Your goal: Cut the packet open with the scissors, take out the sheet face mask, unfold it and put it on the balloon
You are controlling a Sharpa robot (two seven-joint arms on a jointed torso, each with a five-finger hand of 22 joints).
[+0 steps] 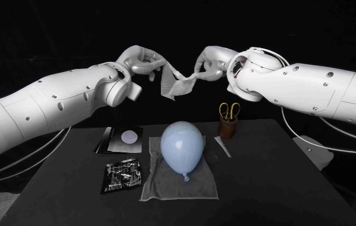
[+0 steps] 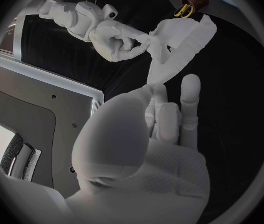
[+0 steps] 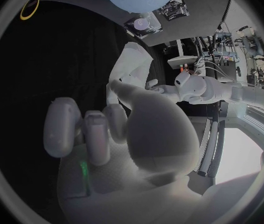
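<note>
Sheet mask (image 1: 176,83) stretched sideways between left hand (image 1: 141,61), right hand (image 1: 211,64); both pinch it.

1. One balloon (image 1: 182,144), pale blue, at the middle of the tabletop (image 1: 282,185).
2. One grey cloth (image 1: 159,187), spread under the balloon.
3. One face mask (image 1: 174,82), up in the air at 12 o'clock from the balloon.
4. Two hands, the left hand (image 1: 143,61) and the right hand (image 1: 210,64), both holding that mask.
5. One pair of scissors (image 1: 229,109) at 1 o'clock, standing in one brown holder (image 1: 227,128).
6. One crumpled foil packet (image 1: 122,175) at 8 o'clock.
7. One dark flat card (image 1: 119,139) bearing a pale disc, at 10 o'clock.
8. One thin pale strip (image 1: 223,146) at 3 o'clock.
</note>
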